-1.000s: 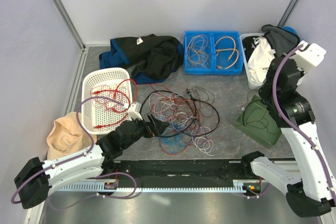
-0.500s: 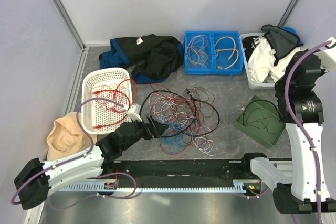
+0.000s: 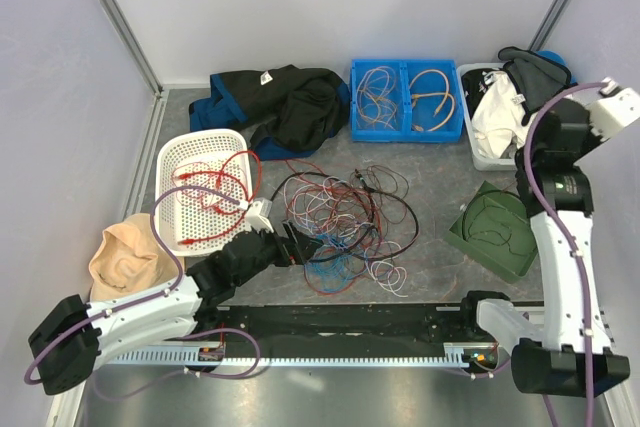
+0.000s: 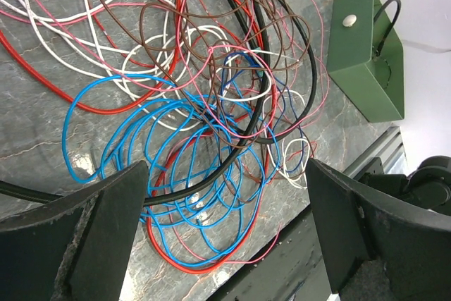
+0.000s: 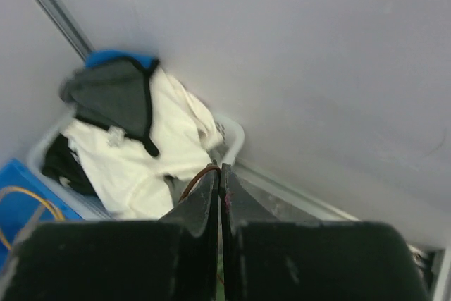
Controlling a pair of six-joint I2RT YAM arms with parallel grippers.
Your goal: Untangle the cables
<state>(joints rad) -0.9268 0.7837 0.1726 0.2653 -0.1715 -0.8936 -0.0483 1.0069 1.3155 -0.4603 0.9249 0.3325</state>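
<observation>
The cables [image 3: 345, 217] lie in a loose tangle of red, black, white, pink, brown and blue wires mid-table. My left gripper [image 3: 300, 242] hangs low over the tangle's near left edge. In the left wrist view the left gripper [image 4: 225, 237] is open, its fingers astride a blue coil [image 4: 169, 167] and a black wire, touching neither. My right gripper [image 3: 612, 105] is raised high at the far right, away from the tangle. In the right wrist view the right gripper [image 5: 220, 174] is shut, and a thin brown cable [image 5: 199, 176] arcs out from its tips.
A white basket [image 3: 170, 162] holding red cable stands at the left, with beige cloth [image 3: 125, 257] beside it. At the back are a dark jacket [image 3: 285, 107], a blue bin [image 3: 405, 65] of wires and a white bin [image 3: 478, 147] of clothes. A green tray [image 3: 495, 237] sits right.
The right arm has swung to the right, away from the green tray, and now stands nearly upright. The left gripper has stayed in place over the tangle, still open.
</observation>
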